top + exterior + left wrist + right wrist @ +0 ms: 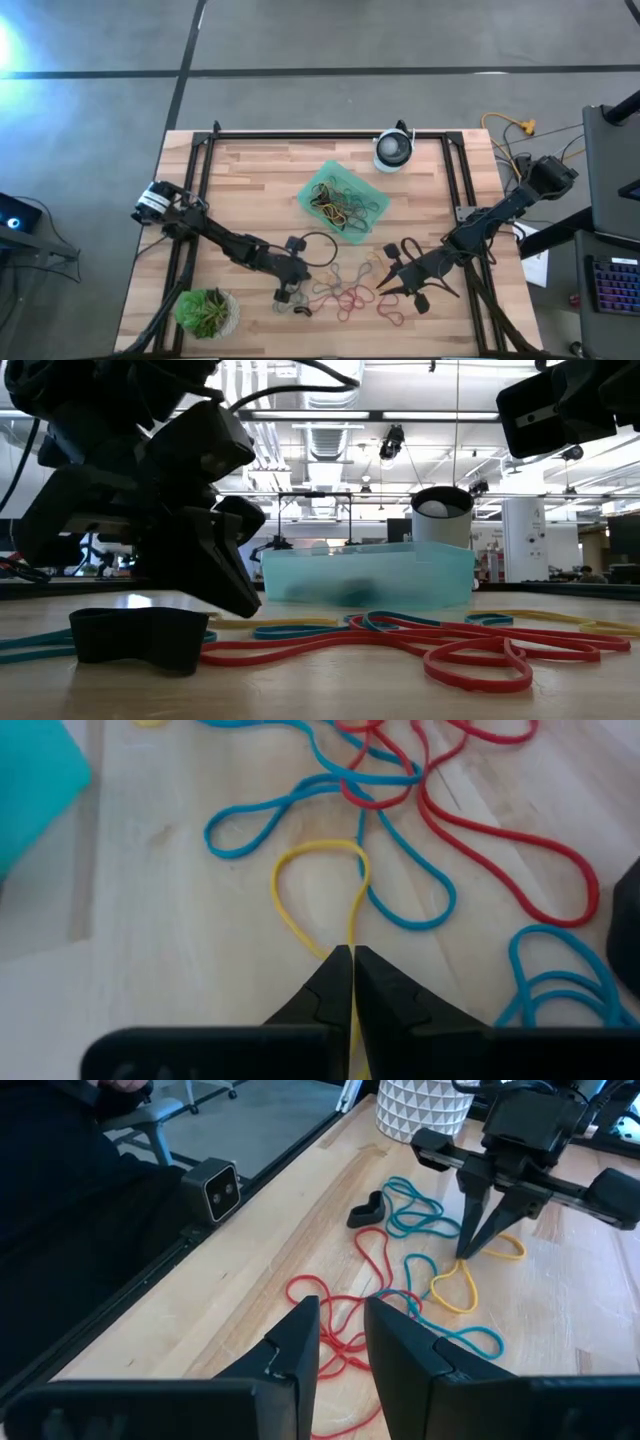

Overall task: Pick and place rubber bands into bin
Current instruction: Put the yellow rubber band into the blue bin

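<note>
1. Left wrist view: the left fingers [352,982] are pressed together with their tips on the counter [180,940], pinching the middle of a yellow band [322,892]. The band's strand runs down between the tips, so the pinch looks good. A blue band [330,830] crosses just beside the yellow loop and red bands [500,830] lie past it. A straight, slow lift should keep the neighbours from dragging along.

2. Right wrist view: the right fingers [342,1342] stand slightly apart, above the red bands [335,1320], holding nothing that I can see. Farther off, the left gripper [470,1248] stands point-down on the yellow band [455,1290]. The right arm had best wait so the two do not meet over the pile.

3. High view: the bin [345,200] sits mid-counter, already holding several bands, well apart from the loose bands [345,295] near the front edge. The left gripper [290,290] is at the left end of the pile and the right gripper [392,285] at the right end. The carry runs up and rightward, and the release belongs over the bin's middle.

4. Low view: the bin [368,575] has a low wall, so the dangling loops must clear it. A black band [135,635] lies in front, near the left gripper [230,595].
</note>
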